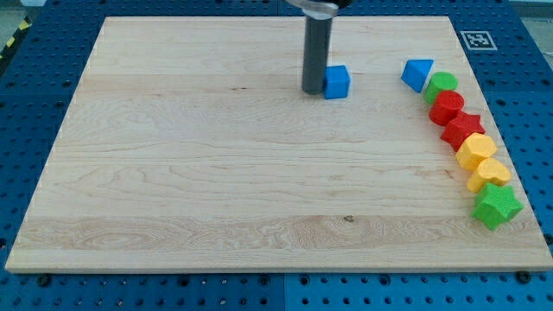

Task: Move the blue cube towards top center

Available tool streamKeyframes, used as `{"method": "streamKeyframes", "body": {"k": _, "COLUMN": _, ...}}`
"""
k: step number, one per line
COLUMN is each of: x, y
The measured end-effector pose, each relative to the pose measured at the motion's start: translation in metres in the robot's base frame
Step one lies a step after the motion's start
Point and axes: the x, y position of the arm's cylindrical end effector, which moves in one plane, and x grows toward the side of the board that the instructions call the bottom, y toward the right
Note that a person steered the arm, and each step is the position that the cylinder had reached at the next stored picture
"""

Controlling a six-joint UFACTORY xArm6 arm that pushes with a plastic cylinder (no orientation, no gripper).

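Small blue plastic cube (337, 82) lying on the pale wooden board (173, 173), in the upper part, a little to the view's right of the middle line. Already near the top edge, so by judgement only a short push up and slightly to the view's left remaining. Straight dark rod coming down from the view's top, my tip (313, 90) touching or almost touching the cube's left face. No fingers on this rig, so nothing opened or clenched, nothing grasped; contact only by the side of the rod. Placement on the left side probably not good for the task: from there a push sends the cube to the view's right, away from centre. Better position probably below the cube, or below and right.

Blue plastic wedge-like block (418, 73) to the view's right of the cube, well apart. Further right, a slanted row along the board's right edge: green round block (443, 84), red round block (447, 106), red star-shaped block (461, 129), two yellow blocks (474, 149) and (490, 172), green star-shaped block (496, 206). Nothing between the cube and the top centre.
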Motion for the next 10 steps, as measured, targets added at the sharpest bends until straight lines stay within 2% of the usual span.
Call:
{"method": "streamKeyframes", "body": {"k": 6, "x": 0.026, "y": 0.017}}
{"method": "streamKeyframes", "body": {"k": 8, "x": 0.036, "y": 0.055}}
{"method": "streamKeyframes", "body": {"k": 10, "x": 0.023, "y": 0.056}}
